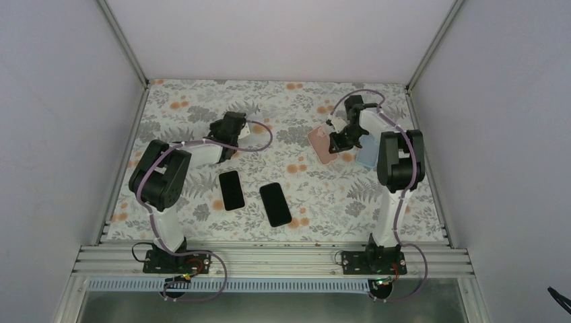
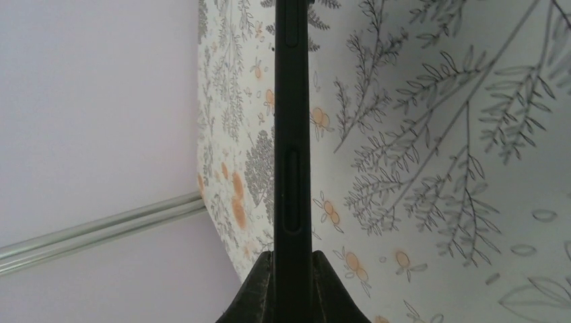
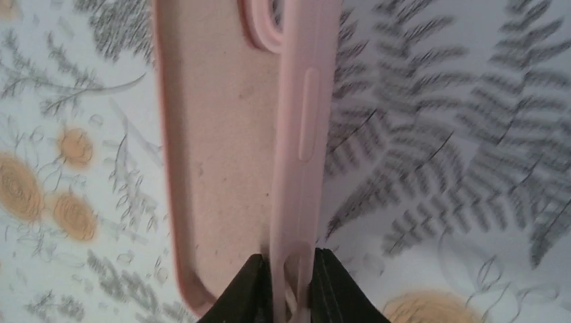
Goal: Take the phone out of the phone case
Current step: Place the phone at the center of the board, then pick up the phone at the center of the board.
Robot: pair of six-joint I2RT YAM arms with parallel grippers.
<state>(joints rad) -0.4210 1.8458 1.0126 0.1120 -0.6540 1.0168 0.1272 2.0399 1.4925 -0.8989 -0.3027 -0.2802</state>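
My right gripper (image 3: 291, 254) is opening around one side wall of a pink phone case (image 3: 222, 141). The case's inside faces the camera and holds no phone. From above, the pink phone case (image 1: 322, 145) sits at the back right with my right gripper (image 1: 342, 139) on it. My left gripper (image 2: 291, 254) is shut on a black phone (image 2: 291, 134), seen edge on and standing upright between the fingers (image 2: 259, 286). In the top view my left gripper (image 1: 229, 134) is at the back left, and the phone it grips is hidden there.
Two more black phones (image 1: 231, 190) (image 1: 275, 204) lie flat on the floral cloth (image 1: 202, 101) in the middle. A pale blue case (image 1: 368, 153) lies beside the right arm. Metal rails and lilac walls close in the table on the left, right and back.
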